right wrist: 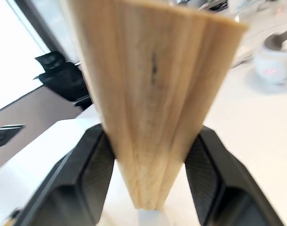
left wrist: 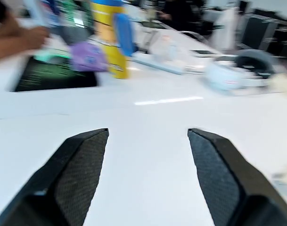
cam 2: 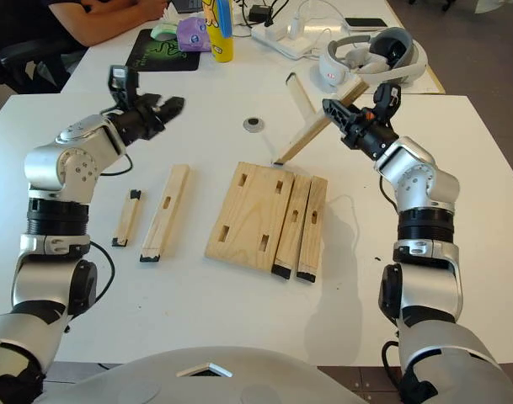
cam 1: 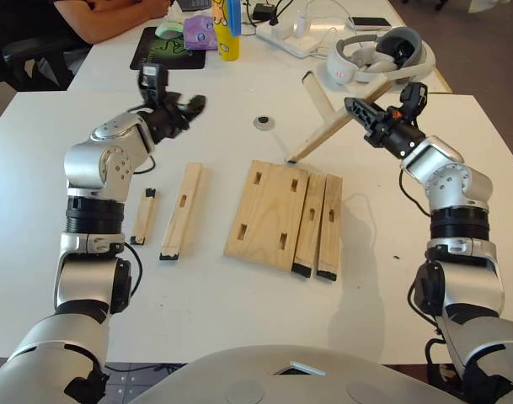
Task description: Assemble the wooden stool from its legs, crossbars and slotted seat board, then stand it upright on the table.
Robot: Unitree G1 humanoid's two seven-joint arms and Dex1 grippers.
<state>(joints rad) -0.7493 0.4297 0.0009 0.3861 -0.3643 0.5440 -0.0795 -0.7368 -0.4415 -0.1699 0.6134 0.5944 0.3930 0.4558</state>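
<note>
Pale wooden slotted seat board [cam 1: 264, 215] flat on white table [cam 1: 391, 303]. Against its right edge, two black-tipped wooden legs [cam 1: 309, 225]. Left of it, longer wooden leg [cam 1: 182, 210] and short wooden crossbar [cam 1: 144, 216]. Beyond its far edge, right gripper [cam 1: 355, 109] clamped on slanted wooden leg [cam 1: 319, 139]; farther left, left gripper [cam 1: 189, 105] spread open.

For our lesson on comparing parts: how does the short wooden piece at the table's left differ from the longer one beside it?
The short wooden piece is shorter and narrower than the longer wooden piece. The longer piece shows a slot at mid-length; the short piece shows none. The short piece is dark at both ends, the longer piece only at its near end. Both are pale wood, lying flat, apart.
</note>
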